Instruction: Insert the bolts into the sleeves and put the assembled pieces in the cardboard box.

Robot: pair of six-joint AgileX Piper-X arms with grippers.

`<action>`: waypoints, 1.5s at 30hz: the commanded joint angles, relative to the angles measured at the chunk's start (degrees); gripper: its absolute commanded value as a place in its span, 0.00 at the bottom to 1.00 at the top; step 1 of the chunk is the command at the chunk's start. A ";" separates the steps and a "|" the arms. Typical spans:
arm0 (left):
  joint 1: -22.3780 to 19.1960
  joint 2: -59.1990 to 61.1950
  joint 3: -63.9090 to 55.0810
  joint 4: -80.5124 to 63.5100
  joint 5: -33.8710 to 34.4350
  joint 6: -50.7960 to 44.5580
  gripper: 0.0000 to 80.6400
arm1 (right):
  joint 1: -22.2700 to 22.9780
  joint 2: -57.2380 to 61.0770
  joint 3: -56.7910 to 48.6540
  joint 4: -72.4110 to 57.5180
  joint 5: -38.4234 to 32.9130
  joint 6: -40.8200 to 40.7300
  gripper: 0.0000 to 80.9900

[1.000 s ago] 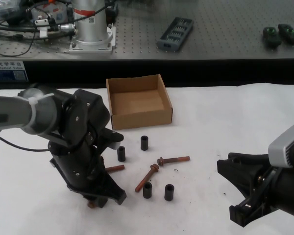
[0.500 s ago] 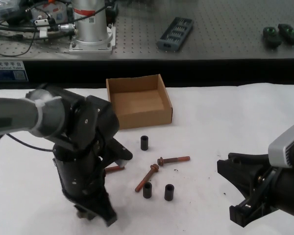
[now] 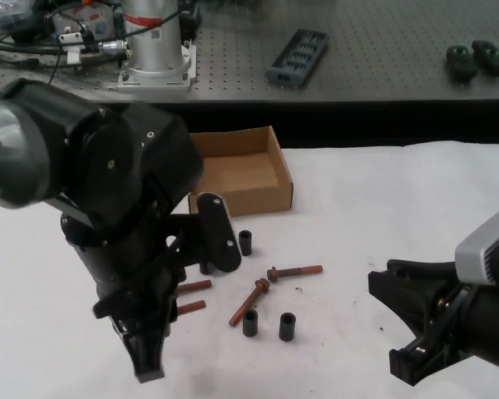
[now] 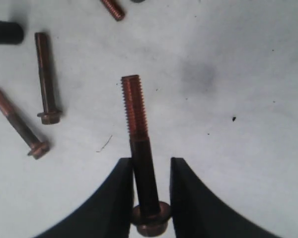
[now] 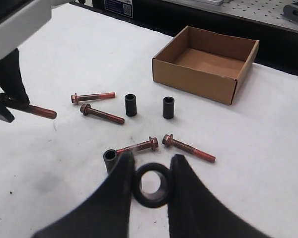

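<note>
Left tool (image 4: 150,171): clamped on reddish bolt (image 4: 135,109).
Right tool (image 5: 150,167): clamped on black sleeve (image 5: 150,202).
Cardboard box (image 5: 193,82): on white tabletop (image 5: 268,148).

**One high camera and two wrist cameras over a white bench**

The high view looks forward and down from behind the arms, taking in the bench (image 3: 382,208) up to its far edge, near which the cardboard box (image 3: 237,174) sits. The left wrist view looks steeply down from very close to the bench top, along the left gripper (image 4: 150,166) and the bolt (image 4: 136,114) it holds. The right wrist view sits low, looking past the right gripper (image 5: 151,157) and its sleeve (image 5: 151,184) across the bench toward the far edge. With the high view it shares the box, the loose sleeves (image 5: 130,104) and the loose bolts (image 5: 188,148).
</note>
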 commanded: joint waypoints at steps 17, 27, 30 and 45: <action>-8.48 -1.13 14.39 -13.14 -19.54 37.13 0.01 | -0.01 -0.59 -0.07 -1.47 1.25 -0.71 0.07; -7.87 -1.13 16.46 -17.71 -15.26 48.61 0.01 | -0.01 -0.59 -0.07 -1.47 1.25 -0.90 0.07; -7.61 -1.13 16.46 -17.71 -13.92 48.50 0.00 | -0.01 -0.59 -0.07 -1.47 1.25 -0.90 0.07; -7.43 -1.26 16.46 -18.61 -17.32 32.72 0.52 | -0.01 -0.59 -0.07 -1.47 1.25 -0.90 0.07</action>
